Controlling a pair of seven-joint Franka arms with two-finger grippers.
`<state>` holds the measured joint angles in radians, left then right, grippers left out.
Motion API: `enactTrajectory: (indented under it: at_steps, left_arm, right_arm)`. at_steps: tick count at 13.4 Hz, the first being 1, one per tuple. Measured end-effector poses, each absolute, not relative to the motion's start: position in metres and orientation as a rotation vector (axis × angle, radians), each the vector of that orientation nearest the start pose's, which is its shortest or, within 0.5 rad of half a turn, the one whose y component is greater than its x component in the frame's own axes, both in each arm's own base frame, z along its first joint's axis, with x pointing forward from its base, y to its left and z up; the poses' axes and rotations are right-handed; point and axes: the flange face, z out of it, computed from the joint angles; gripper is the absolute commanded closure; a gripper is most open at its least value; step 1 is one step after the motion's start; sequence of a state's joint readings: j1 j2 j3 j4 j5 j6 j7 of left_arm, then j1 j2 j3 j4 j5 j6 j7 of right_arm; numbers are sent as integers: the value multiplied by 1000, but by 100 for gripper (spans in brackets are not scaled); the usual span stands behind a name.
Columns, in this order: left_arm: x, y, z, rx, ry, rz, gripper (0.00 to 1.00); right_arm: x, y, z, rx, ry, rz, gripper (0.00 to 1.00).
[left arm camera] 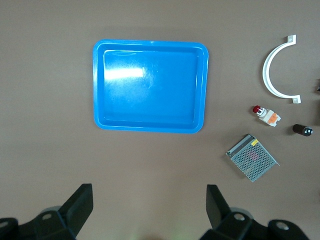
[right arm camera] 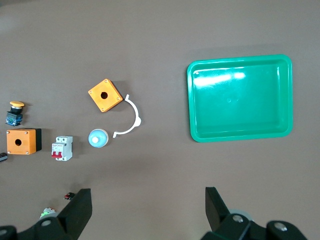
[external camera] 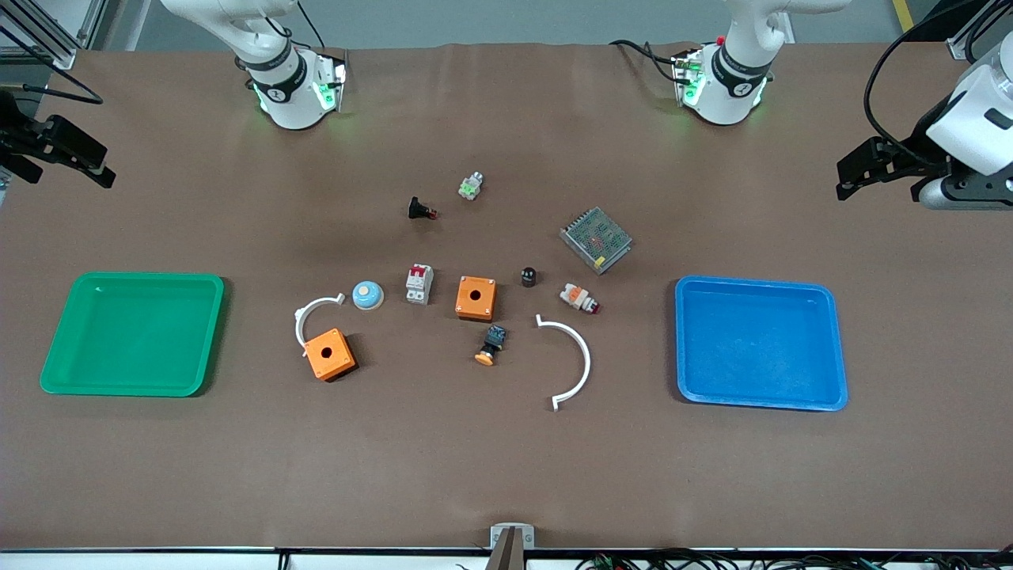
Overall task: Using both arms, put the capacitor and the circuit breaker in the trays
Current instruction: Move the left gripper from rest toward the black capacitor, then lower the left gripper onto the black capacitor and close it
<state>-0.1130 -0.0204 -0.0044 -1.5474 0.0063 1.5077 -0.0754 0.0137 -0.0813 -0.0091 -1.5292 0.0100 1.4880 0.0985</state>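
Observation:
The capacitor (external camera: 529, 276), a tiny black cylinder, stands mid-table beside an orange box; it also shows in the left wrist view (left arm camera: 302, 130). The circuit breaker (external camera: 419, 283), white-grey with red levers, lies beside that box toward the right arm's end, and shows in the right wrist view (right arm camera: 62, 148). My left gripper (external camera: 851, 180) (left arm camera: 150, 210) is open and empty, high over bare table at the left arm's end, by the blue tray (external camera: 760, 340) (left arm camera: 150, 85). My right gripper (external camera: 71, 170) (right arm camera: 148, 210) is open and empty over the right arm's end, by the green tray (external camera: 134, 332) (right arm camera: 240, 97).
Two orange boxes (external camera: 476, 298) (external camera: 330, 354), a mesh-topped metal unit (external camera: 596, 239), two white curved clips (external camera: 586, 356) (external camera: 305, 317), a blue dome button (external camera: 368, 295), an orange-capped button (external camera: 491, 345), a white-orange connector (external camera: 578, 298), a black push-button (external camera: 421, 210) and a green-white part (external camera: 471, 186) lie mid-table.

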Motion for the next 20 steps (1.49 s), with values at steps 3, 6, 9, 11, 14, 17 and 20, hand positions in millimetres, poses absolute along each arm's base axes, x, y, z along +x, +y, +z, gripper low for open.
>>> enactTrajectory:
  at_steps: [3,6,9,11,14,17,20]
  left_arm:
    - [538,-62,641,-3133,63,29,0]
    - [540,-64,638,-3132,68,38,0]
    - [551,-79,614,-3125,93,102,0]
    - [563,-104,588,-3123,76,125,0]
    - [573,-153,541,-3133,-29,99,0]
    - [572,-212,493,-3146,-175,97,0]
    - [570,-274,440,-3159,-371,115,4]
  right_arm:
    - [520,3,680,-3125,144,-60,0]
    - [520,3,679,-3125,144,-57,0]
    - [520,4,679,-3125,143,-56,0]
    - [520,4,679,-3125,143,-56,0]
    - [521,4,679,-3125,143,-55,0]
    - [521,4,678,-3125,143,-53,0]
    - [521,3,678,-3126,144,-50,0]
